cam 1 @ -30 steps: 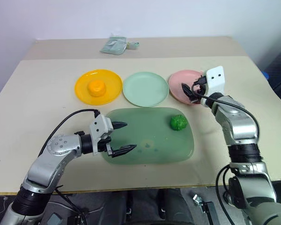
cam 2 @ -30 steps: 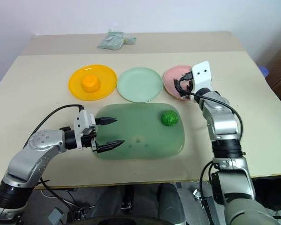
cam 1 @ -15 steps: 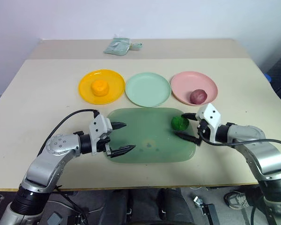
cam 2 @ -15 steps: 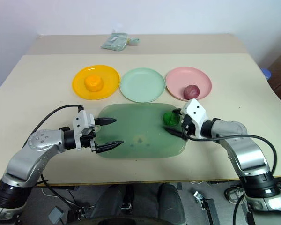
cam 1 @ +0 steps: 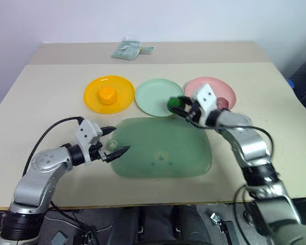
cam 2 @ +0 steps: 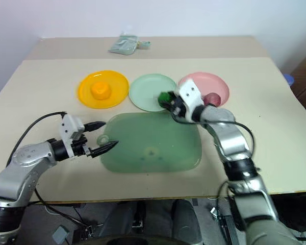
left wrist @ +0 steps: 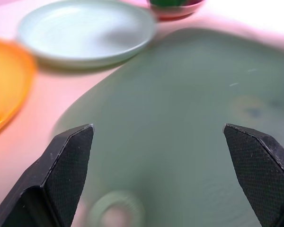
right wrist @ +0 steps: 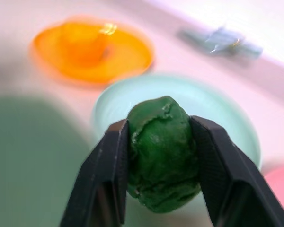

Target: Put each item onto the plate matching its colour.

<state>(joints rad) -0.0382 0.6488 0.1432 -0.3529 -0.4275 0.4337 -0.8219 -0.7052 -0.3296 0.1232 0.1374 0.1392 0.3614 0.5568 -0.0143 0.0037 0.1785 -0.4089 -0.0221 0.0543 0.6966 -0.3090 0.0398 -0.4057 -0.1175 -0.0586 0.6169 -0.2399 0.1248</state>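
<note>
We see our right end effector (right wrist: 159,163) clamped on the green ball (right wrist: 163,152) over the mint plate's (cam 1: 154,97) edge, our left end effector (cam 1: 113,142) wide apart over the green board (cam 1: 163,148), orange ball (cam 1: 107,94) on yellow plate (cam 1: 108,94), red ball (cam 1: 223,102) on pink plate (cam 1: 217,87), a packet (cam 1: 126,49) far back on the table (cam 1: 51,102).

3 plates (cam 1: 108,95) in row, board (cam 1: 160,148) in front, packet (cam 1: 126,49) behind

Right end effector (right wrist: 161,163): both black fingers clamped on the sides of the green ball (right wrist: 162,152), held aloft; forearm reaches forward and inward, wrist about level. Left end effector (cam 1: 113,142): fingers spread wide apart, nothing between them, pointing inward and slightly down; arm bent, elbow out to the left.
</note>
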